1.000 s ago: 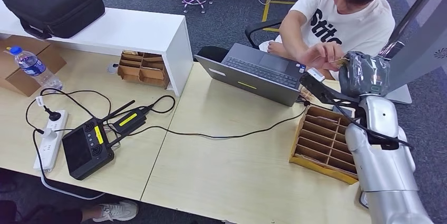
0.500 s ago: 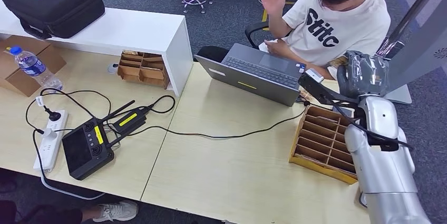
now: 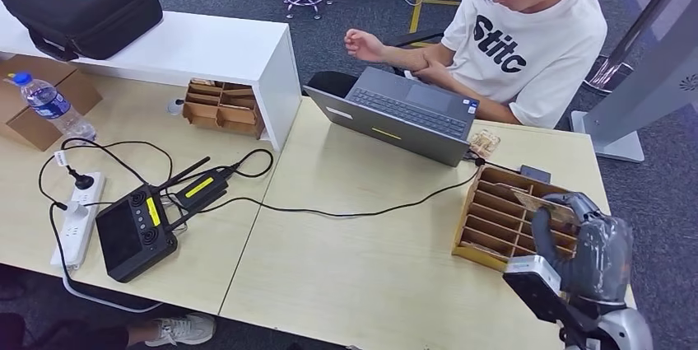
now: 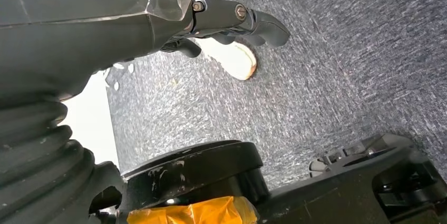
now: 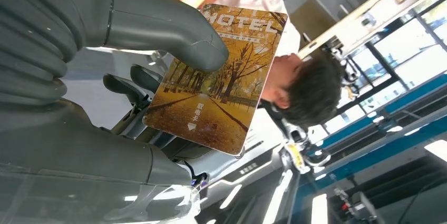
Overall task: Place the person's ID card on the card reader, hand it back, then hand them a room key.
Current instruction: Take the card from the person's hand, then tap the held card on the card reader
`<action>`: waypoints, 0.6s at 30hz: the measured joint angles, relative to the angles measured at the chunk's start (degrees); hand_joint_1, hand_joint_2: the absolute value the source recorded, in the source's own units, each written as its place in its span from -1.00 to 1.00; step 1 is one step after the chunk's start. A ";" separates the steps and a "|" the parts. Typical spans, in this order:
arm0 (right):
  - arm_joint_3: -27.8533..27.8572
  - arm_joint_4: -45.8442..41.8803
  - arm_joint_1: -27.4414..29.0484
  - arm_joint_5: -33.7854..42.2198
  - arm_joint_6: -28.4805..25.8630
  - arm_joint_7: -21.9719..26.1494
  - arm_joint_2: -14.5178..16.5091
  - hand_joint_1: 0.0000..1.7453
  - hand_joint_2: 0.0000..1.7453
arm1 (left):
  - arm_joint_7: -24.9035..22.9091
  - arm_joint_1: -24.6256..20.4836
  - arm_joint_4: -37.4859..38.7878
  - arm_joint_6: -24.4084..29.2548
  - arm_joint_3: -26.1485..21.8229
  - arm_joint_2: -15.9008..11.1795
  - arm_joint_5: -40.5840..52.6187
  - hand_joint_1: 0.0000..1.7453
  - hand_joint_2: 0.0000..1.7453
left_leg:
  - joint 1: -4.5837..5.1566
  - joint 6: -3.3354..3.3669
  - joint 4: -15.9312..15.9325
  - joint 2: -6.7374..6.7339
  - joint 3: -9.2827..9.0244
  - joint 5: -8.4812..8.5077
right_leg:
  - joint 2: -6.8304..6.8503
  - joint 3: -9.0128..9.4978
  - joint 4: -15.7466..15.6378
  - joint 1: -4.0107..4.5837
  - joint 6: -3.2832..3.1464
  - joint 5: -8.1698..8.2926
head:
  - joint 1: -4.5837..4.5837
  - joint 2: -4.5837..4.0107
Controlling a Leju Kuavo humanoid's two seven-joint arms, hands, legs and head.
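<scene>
My right hand (image 3: 588, 247) hangs low over the near right corner of the cardboard slot organizer (image 3: 494, 218). In the right wrist view this hand (image 5: 79, 129) pinches a golden room key card (image 5: 211, 92) printed "HOTEL" between the thumb and the darker fingers. In the head view the card's edge (image 3: 553, 208) shows at the fingertips. A small dark flat box (image 3: 535, 174) lies behind the organizer. The person (image 3: 527, 37) sits behind the laptop (image 3: 403, 115) with arms drawn in. My left hand (image 4: 105, 18) hangs above the carpet floor and holds nothing.
A small stack of cards (image 3: 486, 142) lies beside the laptop. A black cable (image 3: 354, 212) crosses the table to a black controller (image 3: 136, 231). A power strip (image 3: 78, 218), a water bottle (image 3: 51, 105) and a white shelf (image 3: 206, 49) stand at the left.
My right arm has come down from its stretch towards the person and now hovers over the organizer with the key card. The person's hand has left my hand and pulled back.
</scene>
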State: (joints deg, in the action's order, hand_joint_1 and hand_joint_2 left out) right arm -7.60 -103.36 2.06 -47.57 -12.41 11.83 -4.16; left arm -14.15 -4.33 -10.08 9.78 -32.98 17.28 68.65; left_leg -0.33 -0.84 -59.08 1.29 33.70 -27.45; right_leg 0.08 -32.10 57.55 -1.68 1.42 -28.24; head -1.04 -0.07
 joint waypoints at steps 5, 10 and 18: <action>7.73 -4.06 7.76 18.20 3.48 5.49 1.02 1.00 1.00 | 0.97 0.30 0.00 0.97 -1.89 0.05 -1.55 -1.00 1.00 | 0.00 0.00 0.00 -0.01 -0.03 0.00 | 0.01 0.05 -0.01 0.00 0.04 -0.03 | 0.01 0.00; 15.89 -5.36 11.83 19.74 7.79 8.37 3.44 1.00 1.00 | 1.58 0.51 0.00 1.37 -3.35 0.07 -2.22 -1.00 1.00 | 0.00 0.00 0.00 -0.07 -0.08 0.00 | -0.05 0.06 -0.01 0.00 0.03 -0.02 | 0.00 0.00; 20.62 -5.38 13.37 10.39 3.33 6.40 5.31 1.00 1.00 | 1.52 0.66 0.00 1.70 -4.28 0.09 -2.27 -1.00 1.00 | 0.00 -0.01 0.00 -0.08 -0.09 0.00 | -0.09 0.07 -0.01 0.00 0.03 -0.02 | 0.01 0.00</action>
State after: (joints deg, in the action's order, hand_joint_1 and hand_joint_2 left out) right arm 13.02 -108.74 15.44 -37.17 -9.08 18.23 1.15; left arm -12.63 -3.67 -10.08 11.47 -37.26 17.36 66.38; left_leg -0.34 -0.85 -59.08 1.21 33.60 -27.45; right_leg -0.01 -32.03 57.54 -1.68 1.45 -28.26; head -1.03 -0.07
